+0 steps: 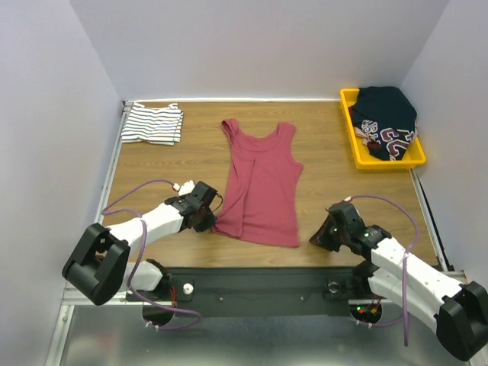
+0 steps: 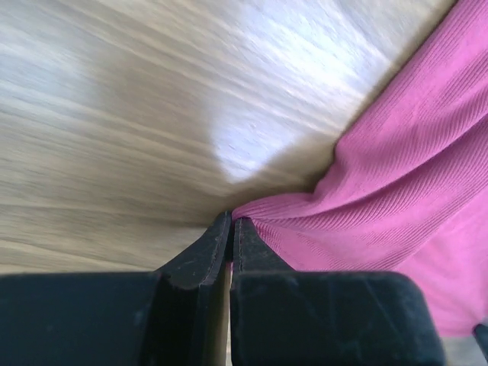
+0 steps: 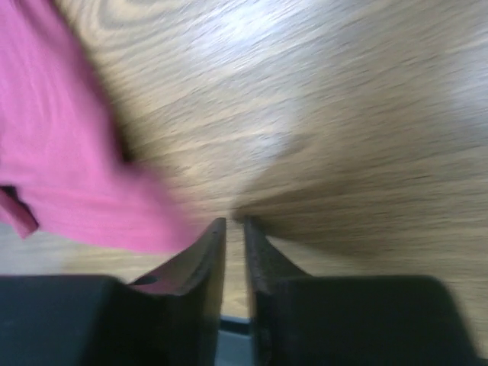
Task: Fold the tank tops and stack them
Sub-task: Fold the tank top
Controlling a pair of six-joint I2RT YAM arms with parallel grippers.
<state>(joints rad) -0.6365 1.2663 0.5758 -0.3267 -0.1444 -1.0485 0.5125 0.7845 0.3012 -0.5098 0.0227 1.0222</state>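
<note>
At centre of the counter (image 1: 335,175), flat: maroon top (image 1: 263,183), straps to 12, hem to 6; its 9 o'clock side doubled inward in a long fold from strap to hem.

At the hem's 7 o'clock corner: left fingers (image 1: 210,223), low on the wood; from the wrist, pressed together with a tuck of ribbed pink cloth pinched right at the tips, the rest of the cloth bunching away toward 2.

At the hem's 5 o'clock corner: right fingers (image 1: 319,238), also low, just beside the cloth edge; from the wrist, narrow, only a thin slit between the tips; blurred pink cloth against the 9 o'clock finger; cannot tell whether any of it is caught.

At 10 o'clock, in the far corner: striped top (image 1: 152,123), folded into a small rectangle, well apart from the maroon one.

At 2 o'clock, against the wall: yellow bin (image 1: 349,130), with a dark garment (image 1: 385,107) with printed letters heaped inside and over the rim.
</note>
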